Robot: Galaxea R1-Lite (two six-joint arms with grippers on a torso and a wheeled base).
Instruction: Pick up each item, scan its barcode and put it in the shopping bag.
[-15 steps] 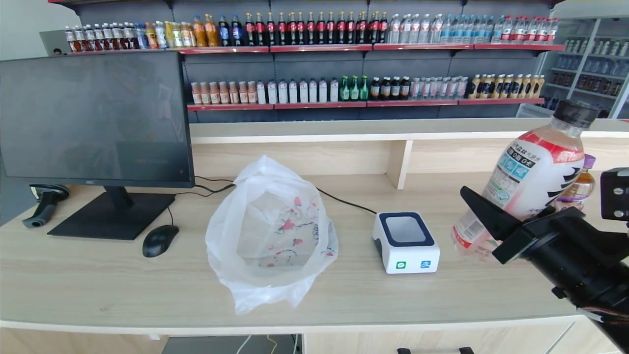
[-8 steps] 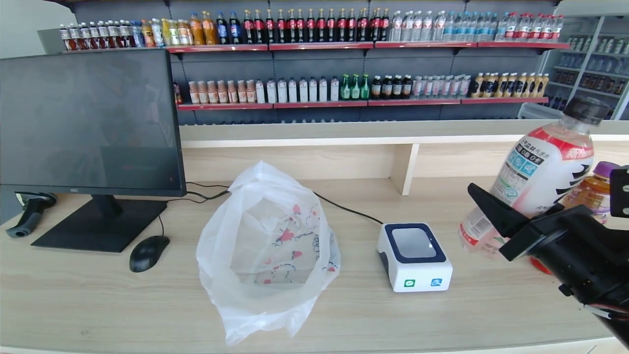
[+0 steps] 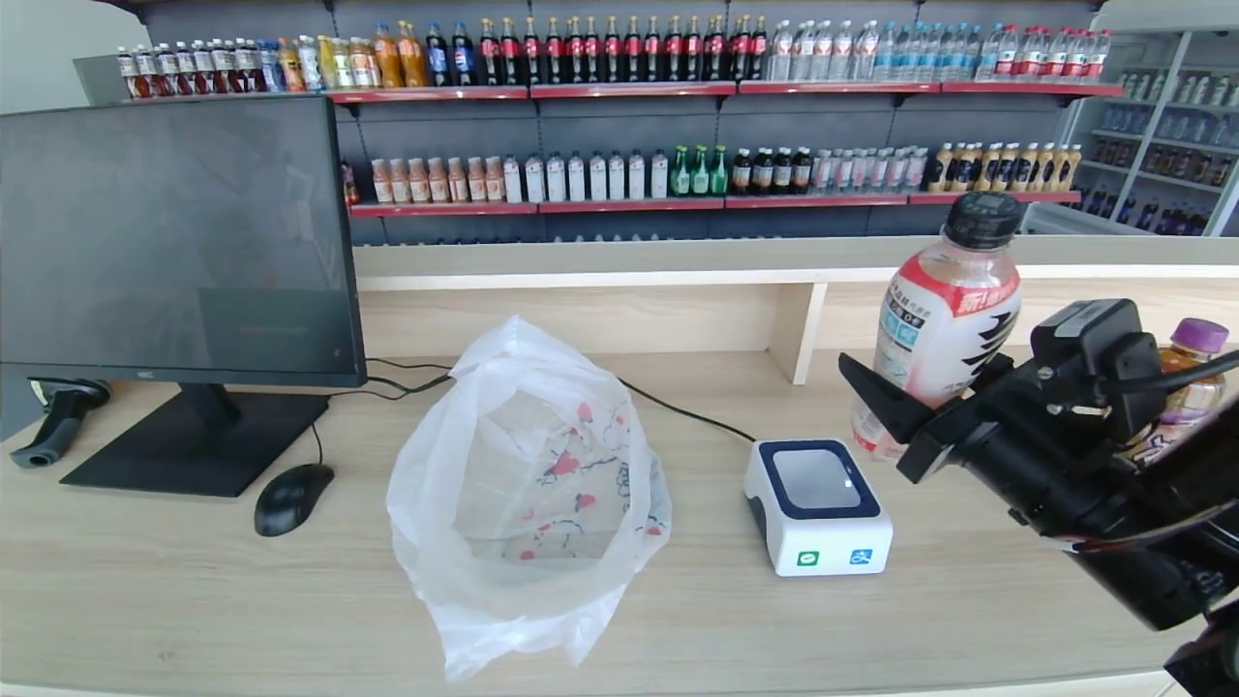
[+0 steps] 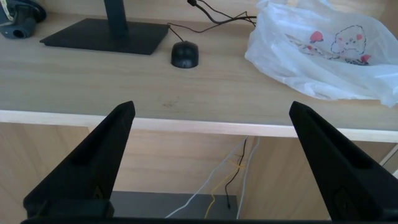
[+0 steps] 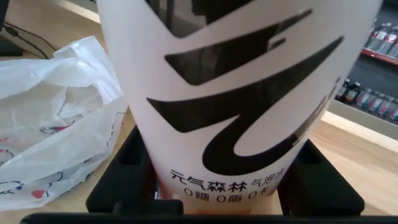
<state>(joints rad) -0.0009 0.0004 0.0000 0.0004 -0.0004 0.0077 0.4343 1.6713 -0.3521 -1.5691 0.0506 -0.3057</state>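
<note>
Clamping bottle (image 3: 953, 310) upright in right gripper (image 3: 920, 392), just behind-right of scanner (image 3: 818, 503). Showing white label, black brush strokes, red shoulder band, black cap. Holding left gripper (image 4: 211, 111) fingers wide apart at counter edge near shopping bag (image 3: 528, 484).

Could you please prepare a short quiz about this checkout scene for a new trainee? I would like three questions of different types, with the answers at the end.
1. True or false: the bottle already lies inside the shopping bag.
2. In the head view, which thing sits between the shopping bag and the bottle held by the right gripper? A) the mouse B) the scanner C) the monitor
3. Fill in the missing word: the left gripper holds nothing and is ___.

Key: 1 false; 2 B; 3 open.
</note>
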